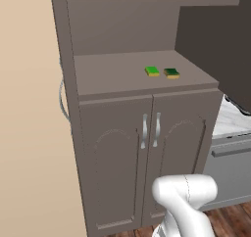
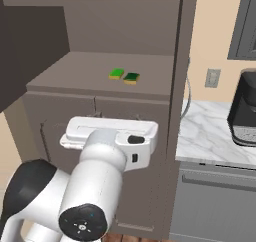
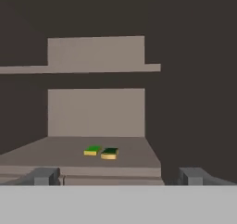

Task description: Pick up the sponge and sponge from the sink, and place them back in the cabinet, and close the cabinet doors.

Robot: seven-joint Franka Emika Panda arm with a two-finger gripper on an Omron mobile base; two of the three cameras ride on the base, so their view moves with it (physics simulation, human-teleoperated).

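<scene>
Two sponges lie side by side on the cabinet's (image 1: 122,77) open middle shelf. One has a bright green top (image 1: 152,71) (image 2: 117,74) (image 3: 92,150). The other looks darker green over yellow (image 1: 171,73) (image 2: 131,77) (image 3: 109,153). My gripper (image 3: 119,177) is open and empty, higher than the shelf and well short of the sponges. One of the cabinet doors (image 1: 215,35) (image 2: 25,46) stands swung open as a dark panel; the other (image 2: 182,61) is seen edge-on. The sink is out of view.
Below the shelf, the arched-panel doors (image 1: 117,167) with silver handles (image 1: 151,130) are shut. A marble counter (image 2: 210,131) with a black appliance (image 2: 245,111) adjoins the cabinet, over a grey drawer front (image 1: 230,172). My white hand housing (image 2: 107,133) hides part of the lower doors from view.
</scene>
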